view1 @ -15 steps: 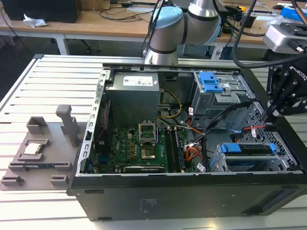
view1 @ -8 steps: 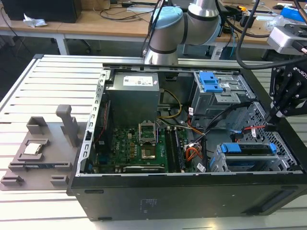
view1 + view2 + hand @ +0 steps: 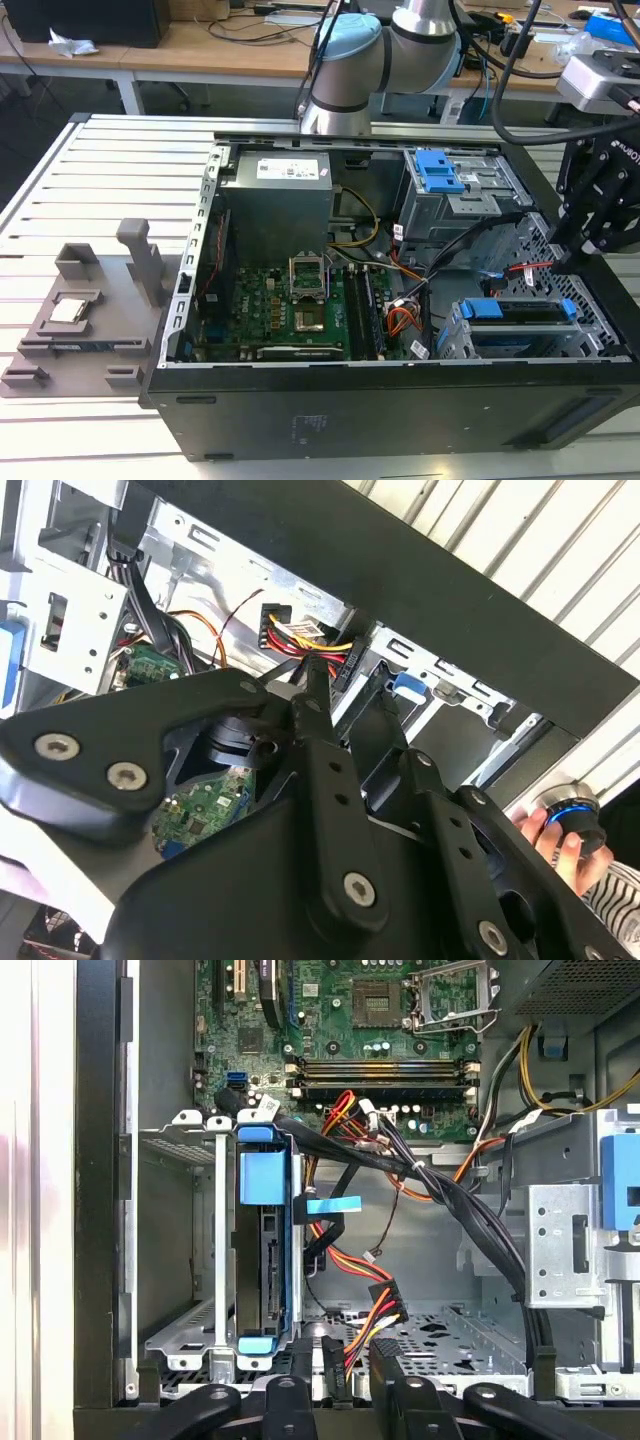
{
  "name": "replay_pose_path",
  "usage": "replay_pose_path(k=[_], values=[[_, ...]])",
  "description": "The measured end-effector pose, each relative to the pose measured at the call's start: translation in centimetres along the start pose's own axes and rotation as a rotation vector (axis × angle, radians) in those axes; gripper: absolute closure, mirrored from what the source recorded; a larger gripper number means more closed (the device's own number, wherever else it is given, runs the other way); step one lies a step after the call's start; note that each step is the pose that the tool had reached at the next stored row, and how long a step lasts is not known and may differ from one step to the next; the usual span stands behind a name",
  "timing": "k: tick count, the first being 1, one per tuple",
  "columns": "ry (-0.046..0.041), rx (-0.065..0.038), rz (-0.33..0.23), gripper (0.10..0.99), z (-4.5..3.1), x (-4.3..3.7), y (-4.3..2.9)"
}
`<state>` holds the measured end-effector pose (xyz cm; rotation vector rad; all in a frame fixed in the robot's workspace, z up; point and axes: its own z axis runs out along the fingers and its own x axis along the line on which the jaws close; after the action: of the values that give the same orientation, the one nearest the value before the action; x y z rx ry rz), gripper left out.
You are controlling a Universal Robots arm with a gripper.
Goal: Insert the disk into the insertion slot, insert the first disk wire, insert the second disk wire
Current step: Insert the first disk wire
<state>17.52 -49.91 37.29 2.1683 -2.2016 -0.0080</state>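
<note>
The disk [image 3: 265, 1180], a flat metal slab in a glossy bright-blue plastic frame, stands seated in the insertion slot [image 3: 180, 1332], a cage of thin silver sheet metal punched with rows of small holes. The gripper [image 3: 357, 1385] is matte black, with bolted link arms and narrow fingers [image 3: 322, 730]. The fingers are half open around the black plug end of the disk wire [image 3: 352, 1345], a loose bundle of red, yellow and orange strands. The plug is off the disk, near the open edge of the cage.

The first wrist view looks straight into the case. It shows the green circuit board [image 3: 380, 1020] with its square socket and long memory slots. A small pale-blue tab [image 3: 331, 1205] on a black cable sits just beside the disk's edge.

The second wrist view looks along the fingers and takes in a hand [image 3: 553, 837] outside the case, resting on a round black knob with a blue ring [image 3: 573, 813].

The exterior view shows the whole black computer case [image 3: 350, 410] lying open on a ribbed pale metal table [image 3: 100, 170]. The grey arm [image 3: 400, 40] reaches in from behind. The disk sits in the near corner on the exterior view's right, and a grey moulded holder [image 3: 90, 320] lies on the exterior view's left.
</note>
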Motion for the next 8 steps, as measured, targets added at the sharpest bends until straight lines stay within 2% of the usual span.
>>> replay_pose_path(k=[3,4,6,7,8], values=[[0.0021,0.000,-0.001,0.725,0.02,-0.01,0.00],[0.0080,0.001,-0.016,0.725,0.01,0.00,0.00],[0.0141,0.002,-0.062,0.725,0.04,0.00,-0.01],[0.0301,0.003,-0.093,0.725,0.07,-0.01,-0.01],[0.0473,0.003,-0.100,0.725,0.13,-0.01,0.00]])
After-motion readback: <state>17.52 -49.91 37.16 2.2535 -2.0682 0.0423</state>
